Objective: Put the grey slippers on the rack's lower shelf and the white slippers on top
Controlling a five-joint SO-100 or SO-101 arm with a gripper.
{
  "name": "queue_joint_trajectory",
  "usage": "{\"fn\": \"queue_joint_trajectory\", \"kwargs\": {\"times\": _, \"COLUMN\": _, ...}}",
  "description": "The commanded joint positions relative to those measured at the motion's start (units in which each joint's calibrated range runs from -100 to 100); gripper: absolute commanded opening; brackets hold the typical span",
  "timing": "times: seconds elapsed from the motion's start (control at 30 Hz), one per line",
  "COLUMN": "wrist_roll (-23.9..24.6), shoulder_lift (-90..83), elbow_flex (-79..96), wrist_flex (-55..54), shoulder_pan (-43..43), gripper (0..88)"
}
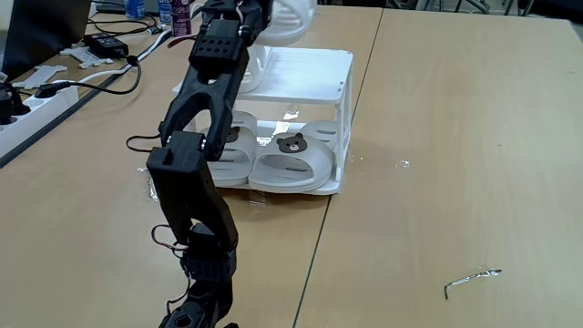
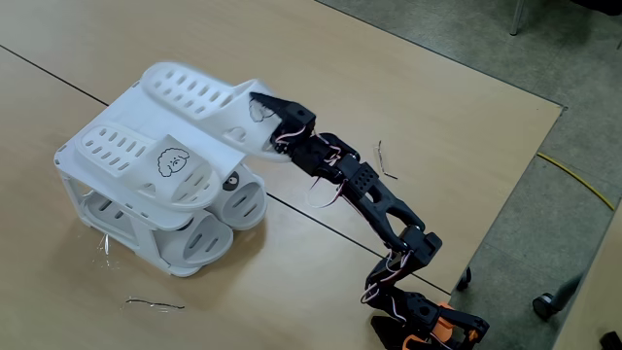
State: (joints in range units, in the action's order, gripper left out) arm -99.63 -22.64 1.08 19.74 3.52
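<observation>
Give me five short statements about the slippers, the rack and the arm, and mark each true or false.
1. Both grey slippers sit on the lower shelf. True.
2. Both white slippers lie flat on the top. False: one white slipper lies there; the other is tilted, held up at its toe end by the gripper.
3. The rack stands on a wooden table. True.
4. The fingers are empty. False: they are closed on the second white slipper.
5. The grey slippers show dog faces. False: bear faces.
</observation>
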Motion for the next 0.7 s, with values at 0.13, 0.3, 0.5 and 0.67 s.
{"fn": "queue_joint_trajectory", "kwargs": {"times": 0.13, "wrist_roll": -0.4, "shoulder_lift": 15.9, "elbow_flex": -17.3, "wrist_flex": -0.5, "shoulder_pan": 0.3, "gripper": 0.6}}
{"fn": "queue_joint_trajectory", "kwargs": {"times": 0.3, "wrist_roll": -0.4, "shoulder_lift": 27.2, "elbow_flex": -28.3, "wrist_flex": -0.5, "shoulder_pan": 0.1, "gripper": 0.6}}
{"fn": "queue_joint_trajectory", "kwargs": {"times": 0.5, "wrist_roll": -0.4, "shoulder_lift": 40.4, "elbow_flex": -40.0, "wrist_flex": -0.5, "shoulder_pan": -1.1, "gripper": 0.6}}
{"fn": "queue_joint_trajectory", "kwargs": {"times": 0.67, "wrist_roll": -0.4, "shoulder_lift": 47.6, "elbow_flex": -47.2, "wrist_flex": -0.5, "shoulder_pan": -1.1, "gripper": 0.6}}
